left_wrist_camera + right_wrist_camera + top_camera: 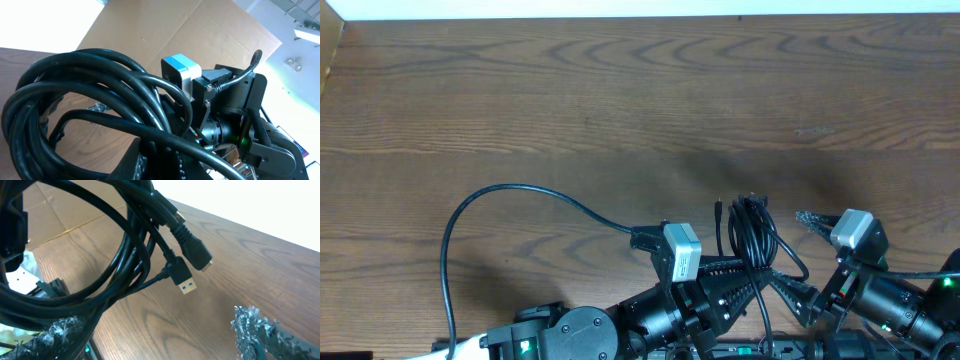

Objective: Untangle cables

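Overhead: left gripper (755,275) clamped shut on cables (755,232) bundle. Right gripper (155,330) fingers spread apart, plugs (187,282) between them.

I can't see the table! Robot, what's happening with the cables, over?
Left gripper shut on cables. Right gripper open, beside them. Cables one bunch, plug ends loose. Nothing in the way.

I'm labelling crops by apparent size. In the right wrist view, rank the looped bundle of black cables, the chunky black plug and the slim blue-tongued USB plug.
1. looped bundle of black cables
2. chunky black plug
3. slim blue-tongued USB plug, somewhat smaller, at similar distance.
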Action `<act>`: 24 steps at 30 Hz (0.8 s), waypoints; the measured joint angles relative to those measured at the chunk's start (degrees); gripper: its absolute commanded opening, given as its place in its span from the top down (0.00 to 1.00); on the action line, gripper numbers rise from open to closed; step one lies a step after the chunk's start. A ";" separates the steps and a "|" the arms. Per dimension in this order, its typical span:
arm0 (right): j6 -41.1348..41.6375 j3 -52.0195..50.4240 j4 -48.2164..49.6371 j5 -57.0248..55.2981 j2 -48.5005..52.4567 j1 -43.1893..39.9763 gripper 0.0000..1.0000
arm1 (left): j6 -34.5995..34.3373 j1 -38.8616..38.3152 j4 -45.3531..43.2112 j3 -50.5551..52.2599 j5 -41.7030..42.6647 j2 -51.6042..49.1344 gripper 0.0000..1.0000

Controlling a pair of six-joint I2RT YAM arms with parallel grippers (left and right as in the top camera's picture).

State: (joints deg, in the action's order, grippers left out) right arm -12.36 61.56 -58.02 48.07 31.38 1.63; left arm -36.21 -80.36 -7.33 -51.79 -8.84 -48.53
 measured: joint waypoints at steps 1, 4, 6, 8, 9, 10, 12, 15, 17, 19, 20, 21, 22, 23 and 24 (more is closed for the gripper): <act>-0.02 0.00 0.09 -0.11 0.00 0.00 0.12 | 0.00 0.00 0.00 0.00 0.02 0.00 0.92; -0.13 0.00 0.48 0.31 0.00 0.00 0.12 | 0.00 0.00 -0.07 0.00 0.11 0.00 0.93; -0.22 0.00 0.74 1.49 0.00 0.00 0.12 | 0.00 -0.02 -0.17 0.00 0.28 0.00 0.92; -0.24 0.00 0.94 2.78 0.00 0.00 0.12 | 0.00 -0.02 -0.22 0.00 0.59 0.04 0.93; -0.24 0.00 1.03 3.30 0.00 0.00 0.12 | 0.00 -0.02 -0.22 0.00 0.66 0.07 0.93; -0.24 0.00 1.16 3.91 0.00 0.00 0.12 | 0.00 -0.02 -0.22 0.00 0.70 0.07 0.93; -0.24 0.00 1.29 4.44 0.00 0.00 0.12 | 0.00 0.00 -0.22 0.00 0.83 0.13 0.93; -0.24 0.00 1.64 5.27 0.00 0.00 0.12 | 0.00 0.00 -0.20 0.00 0.90 0.11 0.93; -0.24 0.00 1.97 5.97 0.00 0.00 0.13 | 0.00 0.00 -0.22 0.00 1.20 0.11 0.92; -0.24 0.00 2.45 6.64 0.00 0.00 0.14 | 0.00 -0.02 -0.22 0.00 1.31 0.00 0.92; -0.22 0.00 2.73 6.84 0.00 0.00 0.15 | 0.00 0.00 -0.22 0.00 1.44 -0.11 0.93; -0.22 0.00 3.02 7.02 0.00 0.00 0.16 | 0.00 0.00 -0.22 0.00 1.51 -0.26 0.92; -0.22 0.00 3.28 7.06 0.00 0.00 0.17 | 0.00 0.00 -0.24 0.00 1.53 -0.46 0.92; -0.24 0.00 3.56 7.10 0.00 0.00 0.18 | 0.00 0.00 -0.26 0.00 1.51 -0.61 0.92; -0.24 0.00 3.85 7.26 0.00 0.00 0.19 | 0.00 0.00 -0.26 0.00 1.55 -0.66 0.93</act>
State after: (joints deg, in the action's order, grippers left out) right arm -12.60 61.56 -54.17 55.33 31.38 1.63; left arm -36.21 -80.36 -7.60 -51.79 -7.29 -49.19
